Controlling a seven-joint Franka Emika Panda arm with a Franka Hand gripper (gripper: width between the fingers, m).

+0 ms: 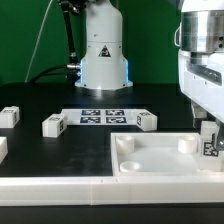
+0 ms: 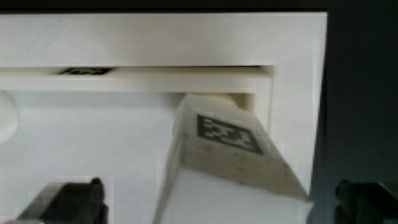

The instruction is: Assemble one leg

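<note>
My gripper hangs over the right end of the large white tray-like piece in the exterior view. A white leg with a marker tag stands under it, by the tray's right edge. In the wrist view the leg lies tilted between my two dark fingertips, tag facing the camera. A clear gap shows between one finger and the leg, while the other finger is close beside it. The gripper looks open around the leg. The leg's lower end is hidden.
Four more legs lie on the black table in the exterior view: two at the left edge, one left of middle and one right of middle. The marker board lies before the robot base. Round sockets sit in the tray's corners.
</note>
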